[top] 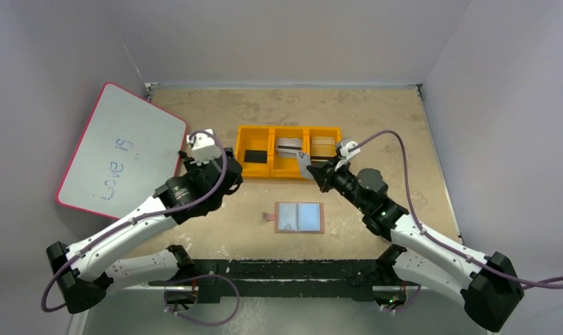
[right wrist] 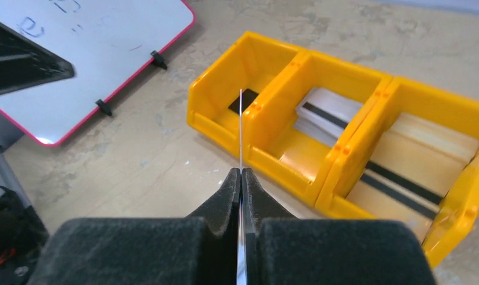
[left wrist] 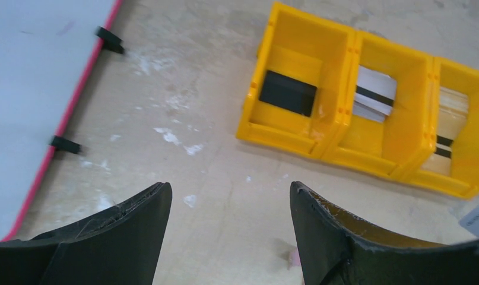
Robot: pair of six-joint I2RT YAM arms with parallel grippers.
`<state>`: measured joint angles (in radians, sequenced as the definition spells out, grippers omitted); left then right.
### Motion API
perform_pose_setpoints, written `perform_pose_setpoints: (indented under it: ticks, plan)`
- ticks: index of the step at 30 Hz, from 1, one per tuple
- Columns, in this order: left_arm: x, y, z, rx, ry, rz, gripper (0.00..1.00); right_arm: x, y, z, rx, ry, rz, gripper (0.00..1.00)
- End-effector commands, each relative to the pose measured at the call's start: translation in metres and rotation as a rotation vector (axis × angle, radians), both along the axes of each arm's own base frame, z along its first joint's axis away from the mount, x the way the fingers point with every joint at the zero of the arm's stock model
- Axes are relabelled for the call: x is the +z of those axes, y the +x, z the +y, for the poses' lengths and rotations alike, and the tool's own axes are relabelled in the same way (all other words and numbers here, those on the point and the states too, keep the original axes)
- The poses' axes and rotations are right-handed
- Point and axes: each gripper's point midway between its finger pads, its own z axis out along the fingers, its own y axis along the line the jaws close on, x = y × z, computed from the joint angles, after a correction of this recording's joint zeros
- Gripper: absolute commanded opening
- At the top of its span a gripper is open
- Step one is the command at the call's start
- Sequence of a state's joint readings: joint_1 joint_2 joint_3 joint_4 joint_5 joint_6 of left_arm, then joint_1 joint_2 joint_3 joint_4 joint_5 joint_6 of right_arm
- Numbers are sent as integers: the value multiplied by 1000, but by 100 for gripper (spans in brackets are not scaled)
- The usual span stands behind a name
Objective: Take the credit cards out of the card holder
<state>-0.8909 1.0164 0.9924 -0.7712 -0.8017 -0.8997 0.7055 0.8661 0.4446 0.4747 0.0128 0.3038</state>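
L: I see left gripper [left wrist: 228, 199] spread wide, empty, over bare table left of yellow tray [top: 289, 128] | R: right gripper [right wrist: 241, 173] clenched on one credit card [right wrist: 241, 127], edge-on, at the tray's near edge | card holder [top: 299, 218] lies open flat, near-centre

Tray [left wrist: 338, 119]: we see smooth, glossy plastic.
Table [left wrist: 225, 196]: we see a matt, mottled, scuffed surface.
Left fingers [left wrist: 332, 237]: we see matt black, scratched, rubbery-looking.
Whiteboard [left wrist: 29, 89]: smooth, faintly shiny.

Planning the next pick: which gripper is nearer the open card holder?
Right. The right gripper, pinching a credit card, sits just beyond the card holder; the left gripper, open, is farther off to its left.
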Motion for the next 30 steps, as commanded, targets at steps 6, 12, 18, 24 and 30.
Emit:
perform_pose_setpoints:
  ticks: [6, 12, 18, 24, 30]
  plan:
    - [43, -19, 83, 190, 138, -164, 73, 20, 65, 20, 16, -457, -242, 0]
    - [22, -21, 86, 185, 157, -152, 73, -9, 101, 33, 54, -705, -217, 0]
    - [22, -19, 84, 184, 184, -140, 73, -23, 126, 42, 84, -858, -257, 0]
    - [23, -19, 89, 207, 224, -138, 73, -46, 145, 48, 124, -1000, -271, 0]
    - [26, -20, 91, 212, 211, -149, 73, -60, 163, 54, 148, -1101, -301, 0]
